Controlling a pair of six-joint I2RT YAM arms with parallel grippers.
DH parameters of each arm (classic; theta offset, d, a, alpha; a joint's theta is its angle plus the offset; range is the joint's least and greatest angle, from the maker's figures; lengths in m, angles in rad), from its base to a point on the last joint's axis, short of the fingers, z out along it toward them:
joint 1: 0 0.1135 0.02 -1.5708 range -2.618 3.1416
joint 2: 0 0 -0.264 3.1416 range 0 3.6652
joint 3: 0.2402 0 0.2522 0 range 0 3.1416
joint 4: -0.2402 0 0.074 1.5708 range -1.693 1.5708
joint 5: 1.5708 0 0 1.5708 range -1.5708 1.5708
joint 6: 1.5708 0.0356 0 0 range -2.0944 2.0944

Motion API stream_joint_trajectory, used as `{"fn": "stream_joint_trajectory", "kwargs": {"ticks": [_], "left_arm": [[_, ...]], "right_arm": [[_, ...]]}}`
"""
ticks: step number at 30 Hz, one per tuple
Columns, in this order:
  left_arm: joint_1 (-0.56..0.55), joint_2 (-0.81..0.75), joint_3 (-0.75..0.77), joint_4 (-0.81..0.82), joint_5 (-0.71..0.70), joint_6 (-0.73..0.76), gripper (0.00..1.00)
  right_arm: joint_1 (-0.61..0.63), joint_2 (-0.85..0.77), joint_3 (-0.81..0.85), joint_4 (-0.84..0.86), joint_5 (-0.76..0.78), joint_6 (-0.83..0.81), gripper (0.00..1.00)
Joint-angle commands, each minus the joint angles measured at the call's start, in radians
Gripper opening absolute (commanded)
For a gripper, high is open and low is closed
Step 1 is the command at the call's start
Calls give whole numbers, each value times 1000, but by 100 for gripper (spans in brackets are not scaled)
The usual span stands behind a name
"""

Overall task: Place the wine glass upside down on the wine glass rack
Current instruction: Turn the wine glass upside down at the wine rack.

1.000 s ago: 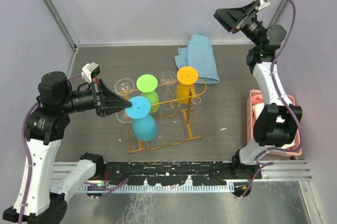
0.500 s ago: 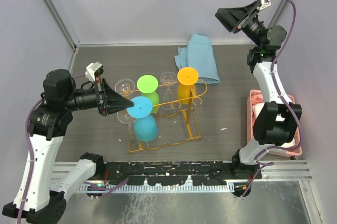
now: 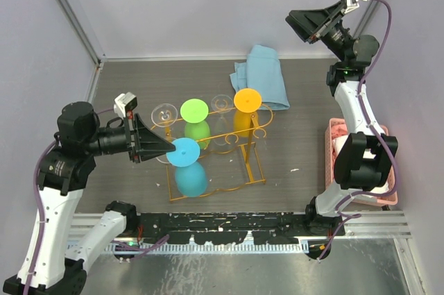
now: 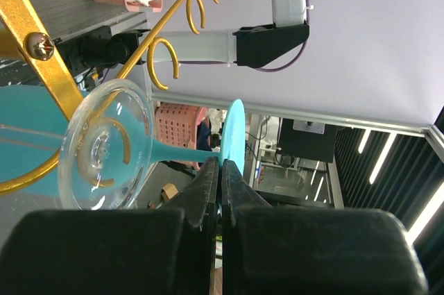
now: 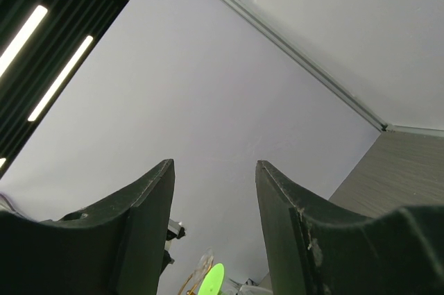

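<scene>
The gold wine glass rack [image 3: 232, 134] stands in the middle. The right gripper [image 3: 298, 26] is high up, jaws apart and empty. The left gripper [image 3: 171, 146] is squeezed closed, its tips at the blue wine glass [image 3: 189, 178], which hangs upside down on the rack. It should nudge gently, so nothing tips.

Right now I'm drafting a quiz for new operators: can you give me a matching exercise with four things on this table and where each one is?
Things:
1 blue wine glass
2 orange wine glass
3 blue cloth
4 pink basket

Places:
a at the table's right edge
b foot at the tips of the shut left fingers
c lying beyond the rack, far side
d upside down at the rack's right end

Pairs: 1-b, 2-d, 3-c, 4-a
</scene>
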Motion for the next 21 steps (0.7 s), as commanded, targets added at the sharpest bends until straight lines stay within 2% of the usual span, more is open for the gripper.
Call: {"fn": "stream_joint_trajectory", "kwargs": {"ticks": [1, 21], "left_arm": [[-8, -4, 14, 15, 34, 14, 0], [-103, 57, 16, 48, -74, 48, 0]], "right_arm": [[-8, -2, -7, 94, 9, 27, 56], [-16, 15, -5, 112, 11, 45, 56]]}}
